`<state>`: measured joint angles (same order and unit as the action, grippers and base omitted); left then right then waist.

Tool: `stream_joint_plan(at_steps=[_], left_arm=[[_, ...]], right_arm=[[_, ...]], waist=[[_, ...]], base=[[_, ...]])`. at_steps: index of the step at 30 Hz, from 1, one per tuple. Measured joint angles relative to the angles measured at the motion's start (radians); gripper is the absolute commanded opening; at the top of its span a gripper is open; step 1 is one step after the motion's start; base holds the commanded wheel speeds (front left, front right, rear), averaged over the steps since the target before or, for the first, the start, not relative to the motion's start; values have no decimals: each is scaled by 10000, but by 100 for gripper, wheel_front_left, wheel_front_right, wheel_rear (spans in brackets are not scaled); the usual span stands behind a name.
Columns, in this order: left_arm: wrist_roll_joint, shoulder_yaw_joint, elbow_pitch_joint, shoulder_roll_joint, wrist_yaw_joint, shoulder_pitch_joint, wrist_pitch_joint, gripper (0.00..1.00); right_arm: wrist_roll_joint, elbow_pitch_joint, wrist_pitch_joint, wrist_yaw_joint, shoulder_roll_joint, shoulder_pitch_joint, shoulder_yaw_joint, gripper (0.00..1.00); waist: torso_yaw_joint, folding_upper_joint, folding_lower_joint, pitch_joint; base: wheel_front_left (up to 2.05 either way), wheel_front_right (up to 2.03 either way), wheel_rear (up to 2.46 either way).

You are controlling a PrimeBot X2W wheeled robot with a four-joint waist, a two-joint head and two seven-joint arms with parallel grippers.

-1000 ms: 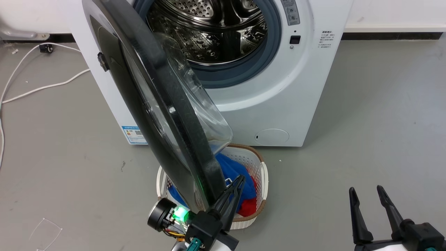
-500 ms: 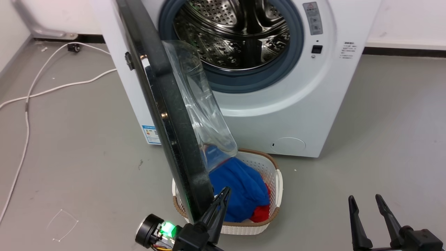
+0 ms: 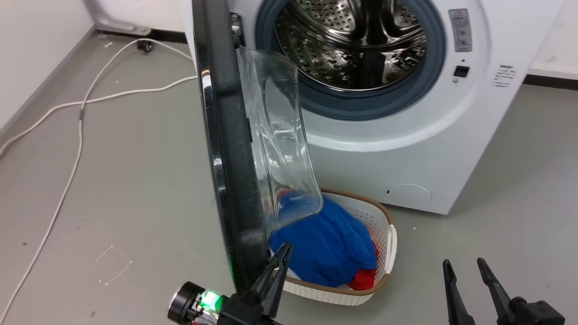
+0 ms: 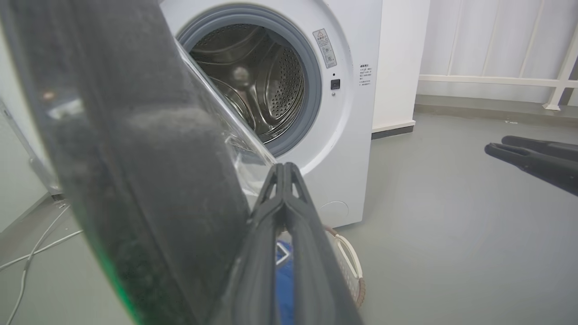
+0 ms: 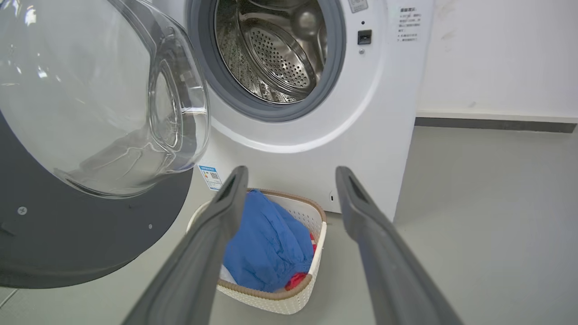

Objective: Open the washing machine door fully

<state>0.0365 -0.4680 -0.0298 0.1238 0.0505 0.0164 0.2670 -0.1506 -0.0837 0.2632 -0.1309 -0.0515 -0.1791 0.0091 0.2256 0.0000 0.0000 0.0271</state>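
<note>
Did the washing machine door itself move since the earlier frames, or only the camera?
Yes. The washing machine door swung further open, leftward: its lower edge covered the middle of the laundry basket before and now stands at the basket's left rim.

Bright, even indoor light; soft shadows on the floor (image 3: 113,180). Specular glints on the steel drum (image 3: 356,45) and on the glass of the washing machine door (image 3: 230,158). Left wrist view: door rim near lens, blurred, green tint low down. Right wrist view: right end effector (image 5: 291,174) soft-focused; wide-angle bowing at edges.
</note>
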Motion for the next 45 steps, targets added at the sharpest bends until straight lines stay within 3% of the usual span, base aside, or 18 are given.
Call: stream_joint_plan(at_steps=[9, 17, 24, 30, 45], left_arm=[[-52, 318, 305, -13, 196, 60, -10, 0], [165, 1200, 384, 36, 560, 278, -10, 0], [865, 2671, 449, 56, 711, 373, -12, 0], [1218, 4182, 301, 167, 531, 53, -12, 0], [1427, 7279, -533, -234, 238, -1196, -10, 0]], right_arm=[[-69, -119, 0, 0, 2, 7, 94, 100], [-61, -146, 0, 0, 2, 124, 109, 100], [77, -142, 0, 0, 2, 186, 169, 100], [295, -100, 0, 0, 2, 374, 151, 100], [832, 65, 0, 0, 4, 998, -50, 100]], waist=[[802, 0, 0, 236], [1341, 0, 0, 446], [1502, 0, 0, 707], [1449, -1, 0, 1051], [1042, 0, 1, 2348]], base=[[0, 0, 0], [0, 0, 0], [0, 0, 0], [0, 0, 0], [0, 0, 0]])
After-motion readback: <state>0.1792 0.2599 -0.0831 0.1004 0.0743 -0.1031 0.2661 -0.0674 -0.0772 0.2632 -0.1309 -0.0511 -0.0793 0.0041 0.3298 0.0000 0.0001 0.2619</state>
